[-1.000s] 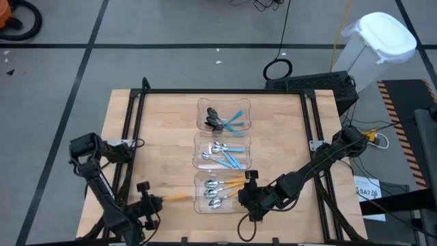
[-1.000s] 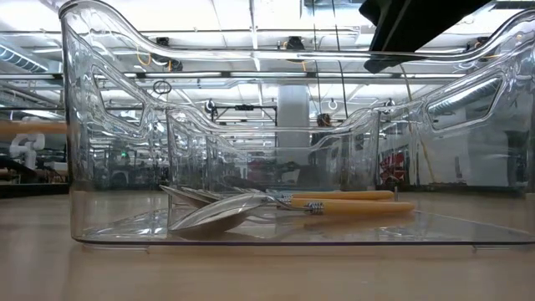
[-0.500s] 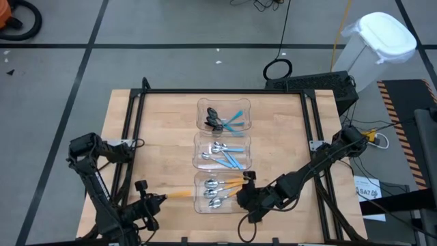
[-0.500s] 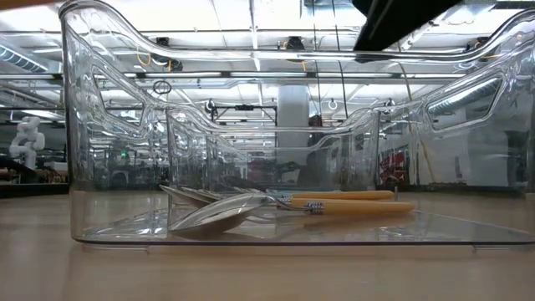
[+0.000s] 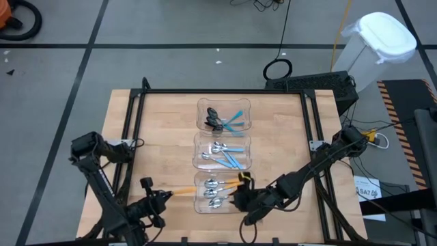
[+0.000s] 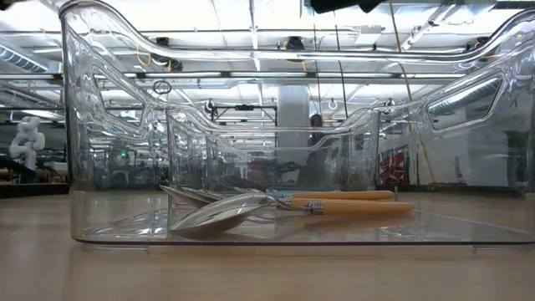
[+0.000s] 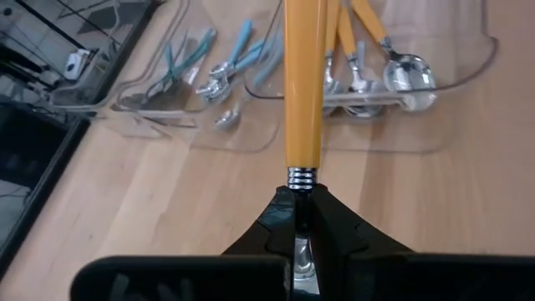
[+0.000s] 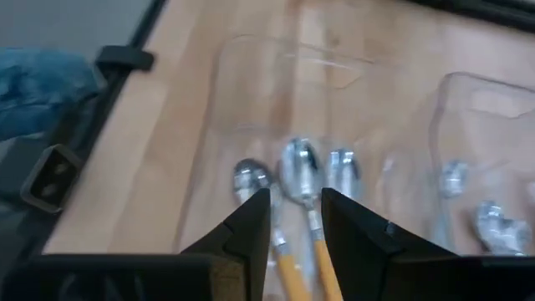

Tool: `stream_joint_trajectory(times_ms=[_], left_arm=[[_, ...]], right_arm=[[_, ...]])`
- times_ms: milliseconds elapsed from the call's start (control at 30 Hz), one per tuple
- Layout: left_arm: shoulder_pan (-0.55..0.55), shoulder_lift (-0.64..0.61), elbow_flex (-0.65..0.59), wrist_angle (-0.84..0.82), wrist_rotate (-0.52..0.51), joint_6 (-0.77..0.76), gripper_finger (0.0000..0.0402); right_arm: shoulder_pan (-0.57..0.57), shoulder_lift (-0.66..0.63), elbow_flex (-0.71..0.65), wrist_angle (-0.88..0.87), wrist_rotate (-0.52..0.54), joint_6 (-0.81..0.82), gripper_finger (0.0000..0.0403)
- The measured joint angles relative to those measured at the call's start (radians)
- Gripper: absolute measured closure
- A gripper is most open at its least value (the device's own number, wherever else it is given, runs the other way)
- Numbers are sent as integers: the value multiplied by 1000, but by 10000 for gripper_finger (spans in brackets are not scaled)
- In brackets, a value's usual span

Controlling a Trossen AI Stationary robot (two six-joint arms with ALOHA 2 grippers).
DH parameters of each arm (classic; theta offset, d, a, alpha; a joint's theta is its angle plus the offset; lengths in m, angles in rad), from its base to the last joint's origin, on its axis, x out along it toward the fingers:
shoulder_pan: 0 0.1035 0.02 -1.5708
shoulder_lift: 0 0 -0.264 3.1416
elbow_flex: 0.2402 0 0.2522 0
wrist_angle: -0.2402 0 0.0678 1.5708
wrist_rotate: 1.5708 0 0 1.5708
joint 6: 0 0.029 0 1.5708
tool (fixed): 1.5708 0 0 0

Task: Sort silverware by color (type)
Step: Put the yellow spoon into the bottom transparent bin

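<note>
My left gripper [image 5: 162, 198] is shut on an orange-handled spoon [image 5: 181, 193] left of the near clear bin [image 5: 196, 205]. The handle [image 7: 303, 84] points away from the fingers toward that bin. Several silver spoons with orange handles [image 6: 334, 202] lie on the near bin's floor. My right gripper [image 5: 238, 193] hovers open over the bin's right part, its fingers [image 8: 251, 221] above those spoons [image 8: 299, 171] and touching nothing. The middle bin [image 5: 197, 154] holds silver spoons with blue handles. The far bin [image 5: 200, 113] holds dark spoons with blue handles. My left gripper pinches the spoon's metal neck [image 7: 299, 186], just behind the orange handle, between its two fingers. The bowl end lies back between the fingers and is mostly hidden by them. The fingers come slanting down from the table's left, along the spoon. The spoon is lifted clear of the table.
The three bins stand in a row from the far to the near side at the table's middle. Black frame rails [image 5: 130, 137] run along the table's left and right sides. Bare wood lies to either side of the bins.
My left gripper has risen and moved toward the near bin, carrying the orange-handled spoon up out of the low view. My right gripper has tipped and shifted left over the near bin, staying open.
</note>
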Motion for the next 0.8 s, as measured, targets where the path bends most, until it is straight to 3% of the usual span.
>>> stream_joint_trajectory(times_ms=[133, 367, 567, 800], left_arm=[[37, 0, 0, 4, -26, 26, 387], [89, 0, 19, 68, -34, 118, 387], [99, 0, 138, 44, -64, 174, 387], [107, -2, 276, 52, -165, 292, 387]], right_arm=[[9, 0, 0, -1, 79, 7, 298], [16, -45, -1, -19, 78, -2, 298], [64, -128, -1, 28, 92, -161, 298], [119, -160, -1, 57, 188, -276, 298]])
